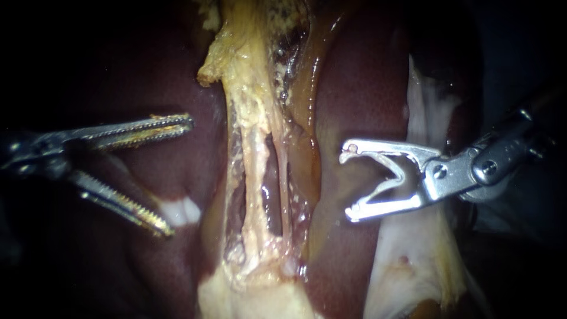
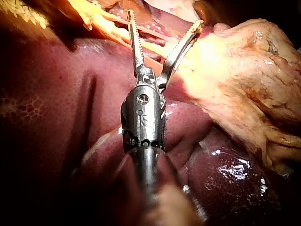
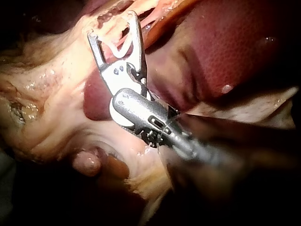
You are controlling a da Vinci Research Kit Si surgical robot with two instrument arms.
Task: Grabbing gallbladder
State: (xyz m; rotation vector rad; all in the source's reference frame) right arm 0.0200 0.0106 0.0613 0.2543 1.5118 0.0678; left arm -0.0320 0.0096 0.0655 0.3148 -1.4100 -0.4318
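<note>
A band of yellowish tissue (image 1: 248,88) runs down the middle over the dark red liver (image 1: 360,88). It thins into two pale tubes (image 1: 258,171) with slits between them. Below them it widens into a pale wrinkled mass. My left instrument (image 1: 180,176) hangs left of the tubes, serrated jaws wide open and holding nothing. In the left wrist view its jaws (image 2: 164,19) gape just short of the tubes, the pale mass (image 2: 240,75) beside them. My right instrument (image 1: 348,185) stands right of the band, jaws open, a pale V-shaped clip (image 1: 393,171) inside them.
White membranous tissue (image 1: 425,260) lies under and behind the right instrument's shaft. A glistening amber film (image 1: 307,112) runs along the right side of the band. In the right wrist view its jaws (image 3: 112,24) hover over pale tissue (image 3: 47,94) beside the liver (image 3: 225,52).
</note>
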